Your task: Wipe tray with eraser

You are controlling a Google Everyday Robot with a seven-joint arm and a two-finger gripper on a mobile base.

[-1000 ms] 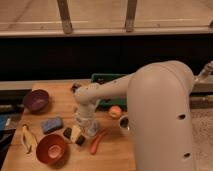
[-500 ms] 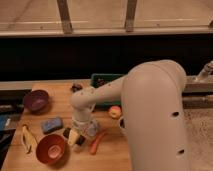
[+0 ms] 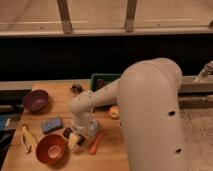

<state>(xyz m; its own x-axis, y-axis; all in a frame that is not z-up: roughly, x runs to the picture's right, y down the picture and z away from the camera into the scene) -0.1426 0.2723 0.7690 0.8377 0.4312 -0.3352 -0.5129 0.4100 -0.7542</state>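
Black eraser point(image 3: 67, 133) lies on the desk point(image 3: 60, 107) near the front, apart from the green tray point(image 3: 100, 79) at the back. My claw point(image 3: 76, 140) hangs open just beside it. I judge this is the pick-up step; next I must close on the eraser squarely.

I've got my arm point(image 3: 150, 110) filling the view: a fat, smooth off-white shell, rounded like a tube, with a few small dark dots down the near segment. It narrows through a bulbous joint to a greyer wrist. The end effector point(image 3: 76, 138) is low over the tabletop point(image 3: 60, 105), pale fingers spread.
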